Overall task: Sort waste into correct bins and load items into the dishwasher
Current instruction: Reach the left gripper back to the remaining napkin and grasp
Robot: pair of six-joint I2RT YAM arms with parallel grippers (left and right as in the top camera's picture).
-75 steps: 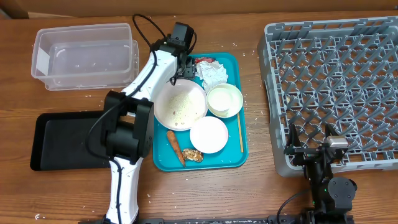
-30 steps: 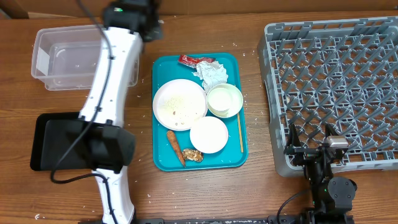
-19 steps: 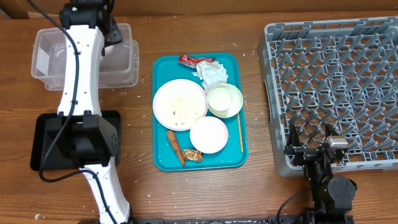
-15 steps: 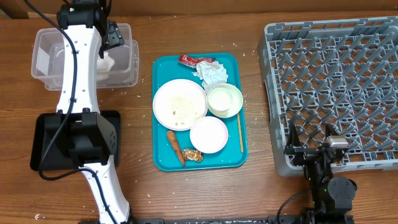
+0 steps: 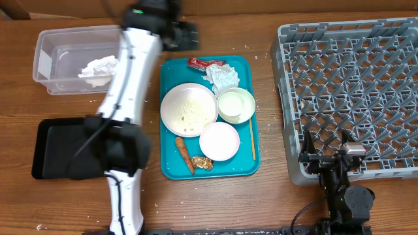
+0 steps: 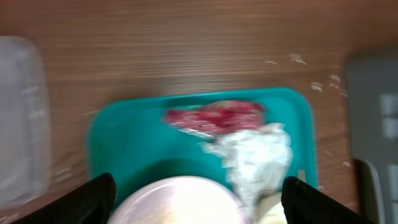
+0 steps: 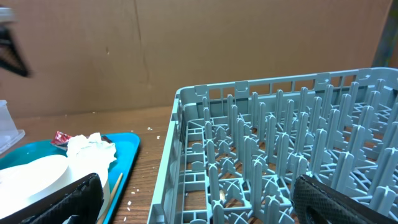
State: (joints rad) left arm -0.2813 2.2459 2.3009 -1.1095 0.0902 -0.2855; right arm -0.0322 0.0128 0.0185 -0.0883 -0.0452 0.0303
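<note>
My left gripper [image 5: 185, 34] is open and empty above the far end of the teal tray [image 5: 170, 72]; in the left wrist view [image 6: 200, 208] its fingers frame the red-and-silver wrapper [image 6: 214, 116], a crumpled napkin [image 6: 255, 155] and the white plate [image 6: 180, 202]. Another napkin [image 5: 98, 68] lies in the clear tub [image 5: 55, 46]. The plate with rice [image 5: 189, 109], green-white bowl [image 5: 236, 104], pink bowl [image 5: 219, 141], sausage stick [image 5: 184, 153] and brown lump [image 5: 202, 162] sit on the tray. My right gripper [image 5: 325, 150] is open at the dish rack's [image 5: 353, 78] near edge. No cup shows.
The black tray [image 5: 52, 156] lies front left, partly under my left arm. A thin wooden stick [image 5: 253, 139] lies along the teal tray's right side. Rice grains are scattered on the wooden table around the tray. The rack's pegs [image 7: 280, 143] fill the lower right of the right wrist view.
My left gripper carried a napkin from the teal tray to the clear tub, let it go there, and has swung back over the tray's far end. The right arm has not moved.
</note>
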